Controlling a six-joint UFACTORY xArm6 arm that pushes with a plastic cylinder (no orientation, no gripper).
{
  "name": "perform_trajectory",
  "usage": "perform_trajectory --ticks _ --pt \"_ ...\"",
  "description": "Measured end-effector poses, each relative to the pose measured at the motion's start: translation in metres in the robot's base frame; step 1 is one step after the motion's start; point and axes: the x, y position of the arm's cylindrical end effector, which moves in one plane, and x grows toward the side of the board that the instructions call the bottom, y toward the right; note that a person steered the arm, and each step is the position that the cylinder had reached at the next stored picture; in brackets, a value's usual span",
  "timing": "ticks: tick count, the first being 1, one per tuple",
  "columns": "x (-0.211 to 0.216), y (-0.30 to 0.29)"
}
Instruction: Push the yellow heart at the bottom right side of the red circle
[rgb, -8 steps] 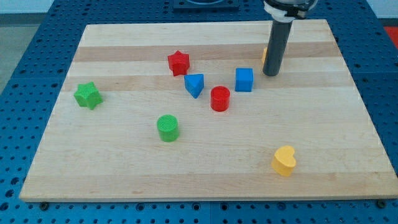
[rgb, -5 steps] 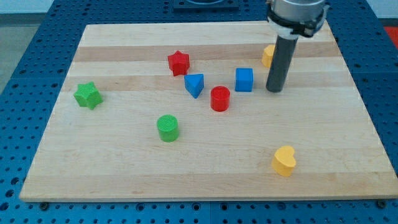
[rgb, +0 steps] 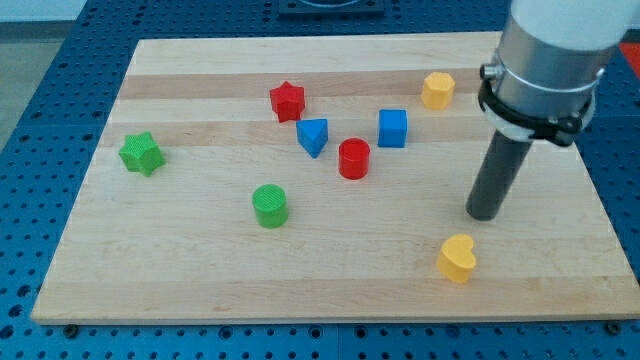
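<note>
The yellow heart lies near the view's bottom right of the wooden board. The red circle stands near the middle, well up and to the left of the heart. My tip rests on the board just above and slightly right of the heart, with a small gap between them. The rod rises from it toward the view's top right.
A blue cube and a blue triangle flank the red circle. A red star sits above them, a yellow hexagon-like block at top right, a green circle lower left, a green star far left.
My tip has moved down and to the right, from beside the blue cube to just above the yellow heart, uncovering the yellow block at the top. No block has moved.
</note>
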Motion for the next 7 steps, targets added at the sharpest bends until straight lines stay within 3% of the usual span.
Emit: perform_trajectory --ticks 4,5,7 --pt "0.099 0.004" --pt "0.100 -0.001" --pt "0.038 -0.027"
